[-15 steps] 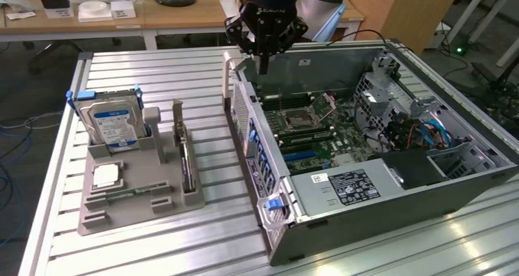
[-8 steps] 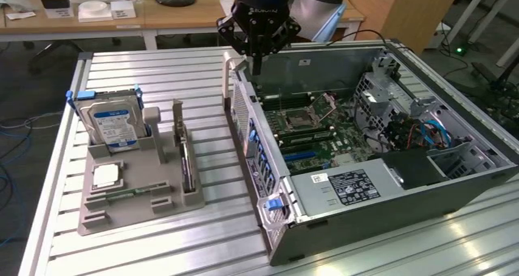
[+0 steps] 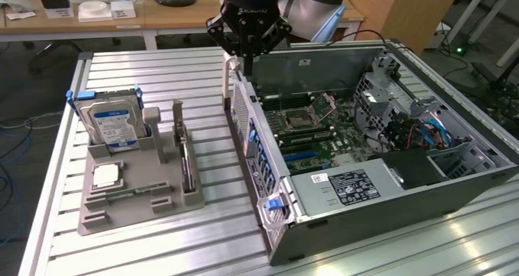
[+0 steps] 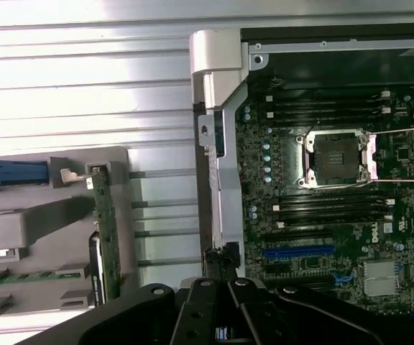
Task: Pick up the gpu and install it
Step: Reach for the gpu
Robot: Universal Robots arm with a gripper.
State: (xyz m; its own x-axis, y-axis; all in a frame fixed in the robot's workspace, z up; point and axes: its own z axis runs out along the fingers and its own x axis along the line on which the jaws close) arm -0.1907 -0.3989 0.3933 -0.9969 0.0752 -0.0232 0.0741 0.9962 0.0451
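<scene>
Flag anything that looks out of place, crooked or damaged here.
Nothing stands out. The gpu stands on edge in the gray holder, the hard drive upright beside it; the computer case lies open on its side.

Tabletop (image 3: 162,75) around pincer (image 3: 247,68): ribbed bare metal, shiny w/ glare. PC case (image 3: 389,197) right under pincer: light silver-grey sheet metal. Holder (image 3: 138,185), well apart from pincer: smooth grey matt plastic. Hard drive (image 3: 109,121) in it: silvery metal, glossy blue label. Pincer: black, matt.
</scene>
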